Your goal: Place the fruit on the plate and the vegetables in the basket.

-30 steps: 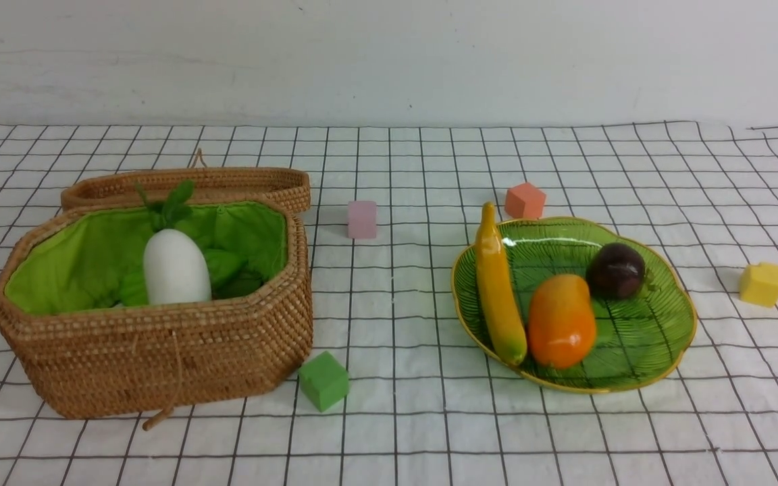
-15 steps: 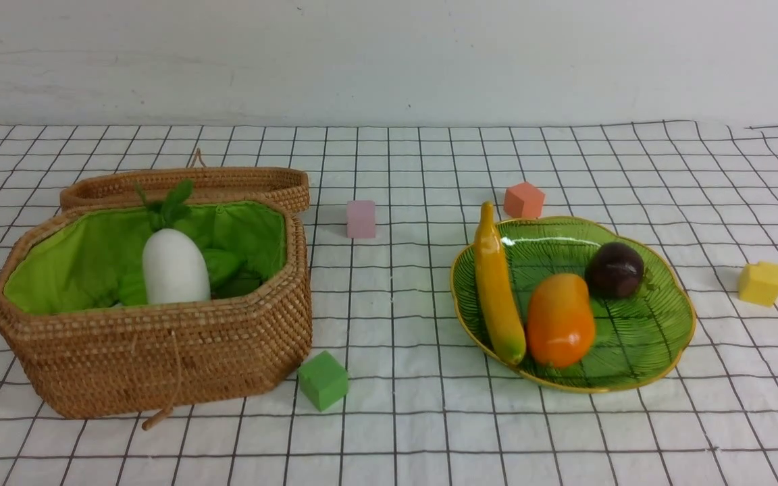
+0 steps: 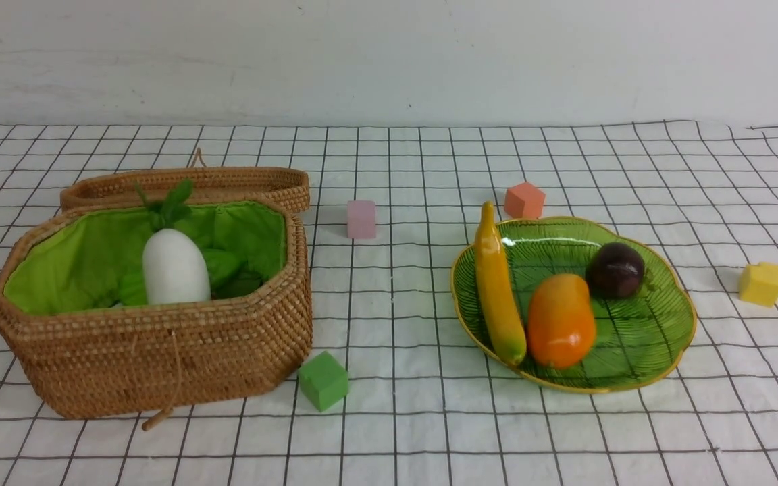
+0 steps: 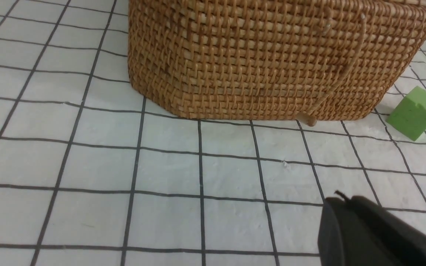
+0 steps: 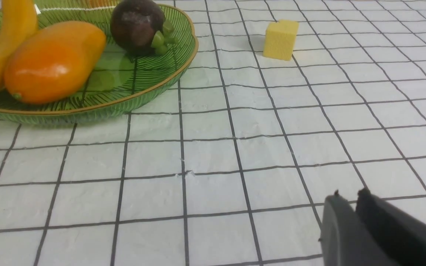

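"Where the basket (image 3: 173, 358) stands open, what's inside?"

"A white radish (image 3: 175, 266). The green plate (image 3: 639, 337) holds the banana (image 3: 497, 297), mango (image 3: 561, 320) and dark purple fruit (image 3: 615, 271)."

"Grippers?"

"Left gripper (image 4: 350, 203) closed; right gripper (image 5: 350, 201), I can't tell."

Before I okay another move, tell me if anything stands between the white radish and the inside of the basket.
Nothing visible does: the white radish is already inside the basket, its leafy top up by the far rim, and the woven lid lies behind the opening, not over it.
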Robot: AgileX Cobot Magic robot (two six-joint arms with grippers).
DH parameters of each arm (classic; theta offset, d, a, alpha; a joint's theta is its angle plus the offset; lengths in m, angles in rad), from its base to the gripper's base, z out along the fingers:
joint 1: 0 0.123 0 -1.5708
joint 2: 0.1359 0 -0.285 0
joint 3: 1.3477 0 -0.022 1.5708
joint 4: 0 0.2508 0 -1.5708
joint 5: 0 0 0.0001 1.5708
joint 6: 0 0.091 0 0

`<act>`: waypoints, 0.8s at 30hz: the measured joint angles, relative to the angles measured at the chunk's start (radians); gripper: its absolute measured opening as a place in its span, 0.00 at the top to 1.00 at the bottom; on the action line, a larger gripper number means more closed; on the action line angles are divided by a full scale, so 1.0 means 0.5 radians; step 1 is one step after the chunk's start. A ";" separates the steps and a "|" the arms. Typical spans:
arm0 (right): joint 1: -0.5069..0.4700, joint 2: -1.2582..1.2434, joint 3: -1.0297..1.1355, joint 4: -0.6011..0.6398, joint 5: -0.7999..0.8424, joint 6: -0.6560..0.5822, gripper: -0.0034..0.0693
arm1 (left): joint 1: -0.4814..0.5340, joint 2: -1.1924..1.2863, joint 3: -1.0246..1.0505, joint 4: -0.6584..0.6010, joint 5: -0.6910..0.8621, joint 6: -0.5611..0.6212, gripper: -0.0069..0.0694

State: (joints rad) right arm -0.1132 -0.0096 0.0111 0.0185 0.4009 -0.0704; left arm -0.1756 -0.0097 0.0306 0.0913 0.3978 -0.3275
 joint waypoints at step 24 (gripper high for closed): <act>0.000 0.000 0.002 0.004 -0.005 0.000 0.79 | 0.000 0.000 0.000 0.000 0.000 0.000 0.90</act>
State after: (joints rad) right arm -0.1132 -0.0096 0.0119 0.0204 0.3986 -0.0704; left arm -0.1756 -0.0097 0.0306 0.0913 0.3978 -0.3275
